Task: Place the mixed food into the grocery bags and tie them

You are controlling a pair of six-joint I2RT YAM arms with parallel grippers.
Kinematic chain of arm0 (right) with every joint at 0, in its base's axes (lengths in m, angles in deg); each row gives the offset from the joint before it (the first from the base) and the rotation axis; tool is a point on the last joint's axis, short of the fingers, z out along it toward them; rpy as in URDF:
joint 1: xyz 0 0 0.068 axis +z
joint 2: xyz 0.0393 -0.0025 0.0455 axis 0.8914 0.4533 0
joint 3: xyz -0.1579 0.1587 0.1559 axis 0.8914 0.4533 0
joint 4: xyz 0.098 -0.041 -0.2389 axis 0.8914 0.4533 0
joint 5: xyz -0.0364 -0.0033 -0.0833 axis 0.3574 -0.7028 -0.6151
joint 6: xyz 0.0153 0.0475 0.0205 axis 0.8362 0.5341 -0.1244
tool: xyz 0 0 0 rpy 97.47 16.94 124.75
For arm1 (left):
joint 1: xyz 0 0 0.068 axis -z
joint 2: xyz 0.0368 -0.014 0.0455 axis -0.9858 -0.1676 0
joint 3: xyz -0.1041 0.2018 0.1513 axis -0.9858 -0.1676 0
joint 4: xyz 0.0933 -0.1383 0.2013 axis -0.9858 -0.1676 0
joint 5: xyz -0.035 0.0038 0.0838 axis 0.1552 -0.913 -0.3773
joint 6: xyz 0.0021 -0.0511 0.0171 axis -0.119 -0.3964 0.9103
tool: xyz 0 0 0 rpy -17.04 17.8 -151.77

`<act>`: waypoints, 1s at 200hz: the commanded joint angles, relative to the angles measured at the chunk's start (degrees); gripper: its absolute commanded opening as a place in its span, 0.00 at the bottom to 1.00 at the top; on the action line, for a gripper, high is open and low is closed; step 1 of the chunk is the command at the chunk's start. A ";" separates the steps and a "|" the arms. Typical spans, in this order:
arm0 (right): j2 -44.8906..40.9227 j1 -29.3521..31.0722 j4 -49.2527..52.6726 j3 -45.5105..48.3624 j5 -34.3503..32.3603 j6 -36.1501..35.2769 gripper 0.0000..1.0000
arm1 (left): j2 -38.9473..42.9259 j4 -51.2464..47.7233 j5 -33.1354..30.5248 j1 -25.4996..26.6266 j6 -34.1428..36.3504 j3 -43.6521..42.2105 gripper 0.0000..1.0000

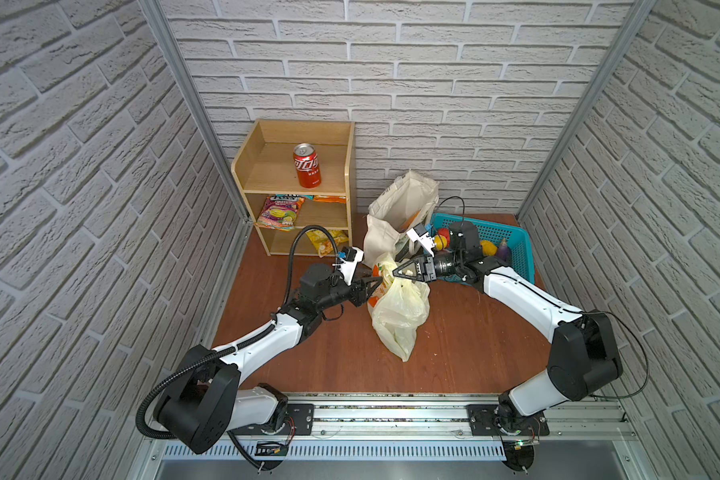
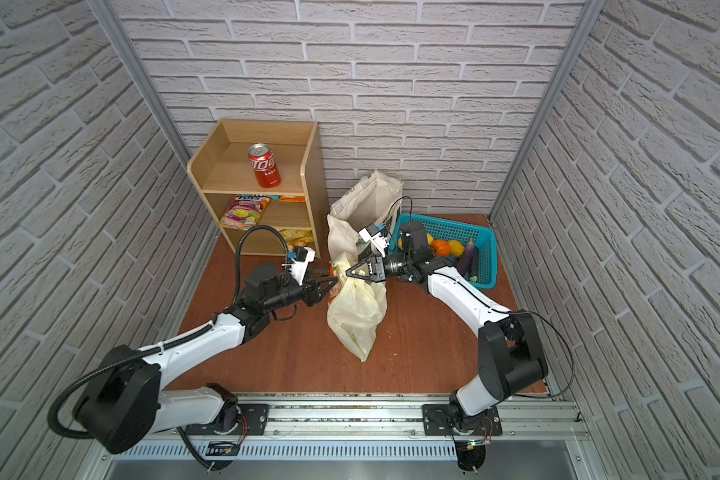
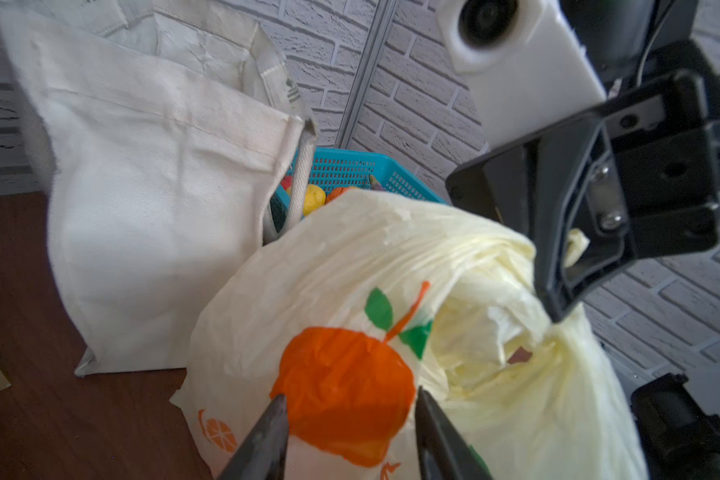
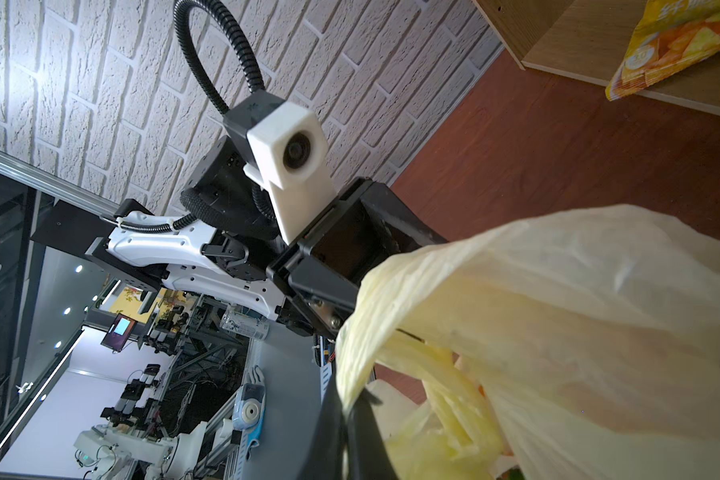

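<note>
The pale-yellow plastic bag (image 1: pixel 400 311) (image 2: pixel 356 307) hangs from my right gripper, its mouth end held up in front of the cream canvas tote (image 1: pixel 404 199) (image 3: pixel 154 187), which stands open behind it. My right gripper (image 1: pixel 395 272) (image 4: pixel 352 411) is shut on a bunched strip of the plastic bag (image 4: pixel 578 311) near its mouth. My left gripper (image 1: pixel 377 282) (image 3: pixel 352 399) is open, its fingertips (image 3: pixel 281 401) either side of the bag's orange fruit print (image 3: pixel 341 390). The mixed food is hidden; something orange (image 1: pixel 413 219) shows in the tote's mouth.
A wooden shelf (image 1: pixel 267 166) stands at the back left with a red cola can (image 1: pixel 307 165) on top and snack packets (image 1: pixel 279 212) below. A turquoise basket (image 1: pixel 512 249) of toy fruit sits at the back right, under my right arm.
</note>
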 commanded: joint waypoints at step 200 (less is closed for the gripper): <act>-1.02 -1.30 -8.43 6.63 -0.81 3.53 0.06 | -9.49 25.01 7.67 3.35 -13.06 -2.26 0.43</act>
